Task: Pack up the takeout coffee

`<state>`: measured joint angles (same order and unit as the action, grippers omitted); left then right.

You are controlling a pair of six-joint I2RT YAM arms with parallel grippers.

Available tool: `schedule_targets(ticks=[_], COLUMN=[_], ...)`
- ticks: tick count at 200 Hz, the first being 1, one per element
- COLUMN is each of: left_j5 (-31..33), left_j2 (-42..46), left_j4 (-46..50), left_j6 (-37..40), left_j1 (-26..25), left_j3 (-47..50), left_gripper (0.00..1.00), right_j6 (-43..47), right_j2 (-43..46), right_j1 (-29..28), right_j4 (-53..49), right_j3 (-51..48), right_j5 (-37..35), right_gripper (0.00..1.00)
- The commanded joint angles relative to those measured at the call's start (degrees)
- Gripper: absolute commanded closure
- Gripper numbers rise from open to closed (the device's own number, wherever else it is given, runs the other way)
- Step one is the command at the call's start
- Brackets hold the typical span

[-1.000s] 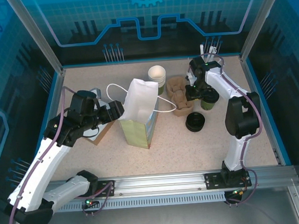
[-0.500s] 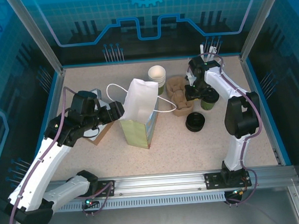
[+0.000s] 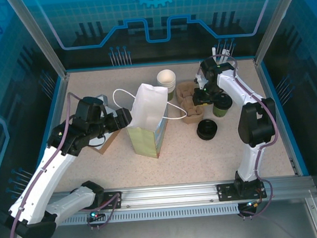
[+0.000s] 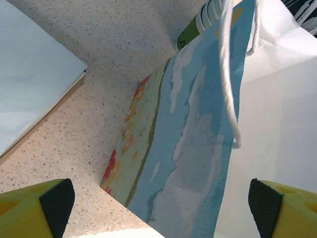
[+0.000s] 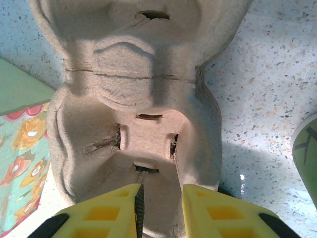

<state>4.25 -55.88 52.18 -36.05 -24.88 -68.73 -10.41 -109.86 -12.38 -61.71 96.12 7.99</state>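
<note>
The takeout coffee [image 3: 222, 106], a green cup under a black lid, stands right of the brown pulp cup carrier [image 3: 188, 99]. Its green side shows at the edge of the right wrist view [image 5: 308, 148]. My right gripper [image 3: 199, 98] hangs over the carrier's right end, just left of the coffee. Its jaws [image 5: 161, 206] stand a little apart above a well of the carrier [image 5: 143, 89], pinching nothing. My left gripper [image 3: 123, 117] is wide open at the left side of the upright paper bag [image 3: 147, 120]. The bag's printed face [image 4: 198, 124] lies ahead of the left gripper [image 4: 161, 206].
A stack of lidless cups [image 3: 166, 80] stands behind the bag, and its top cup shows in the left wrist view [image 4: 198, 25]. Loose black lids [image 3: 207, 129] lie in front of the carrier. A flat brown box [image 3: 103, 140] sits under my left wrist.
My right gripper has shifted slightly up and left over the carrier, its jaws easing apart a little. The left arm and the bag have not moved.
</note>
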Motion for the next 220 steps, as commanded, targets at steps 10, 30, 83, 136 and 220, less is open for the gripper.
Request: schedule_targets(ticks=[10,30,83,136,220], left_j5=[0.80,0.94,0.70,0.67,0.68], left_j2=[0.53,0.42,0.15,0.15,-0.29], left_j4=[-0.15,-0.15,-0.68,-0.70,-0.87], left_j6=[-0.33,-0.17,-0.48,-0.16,0.09], left_j1=[0.58,0.58,0.54,0.60,0.63], left_j3=[0.61,0.70,1.13,0.88,0.72], left_gripper=[0.05,0.05,0.05,0.05,0.04], right_j6=[-0.31,0.02,0.92,0.82,1.01], right_j2=[1.51,2.46,-0.05,-3.78,-4.58], right_j1=[0.16,0.15,-0.74,-2.29,-2.96], right_j4=[-1.86,-2.07,-2.89,-3.23,-4.25], right_j3=[0.92,0.66,0.69,2.70,3.81], right_j5=[-3.89,-7.04,-9.11,-10.62,-11.94], right_gripper=[0.63,0.57,0.51,0.53,0.68])
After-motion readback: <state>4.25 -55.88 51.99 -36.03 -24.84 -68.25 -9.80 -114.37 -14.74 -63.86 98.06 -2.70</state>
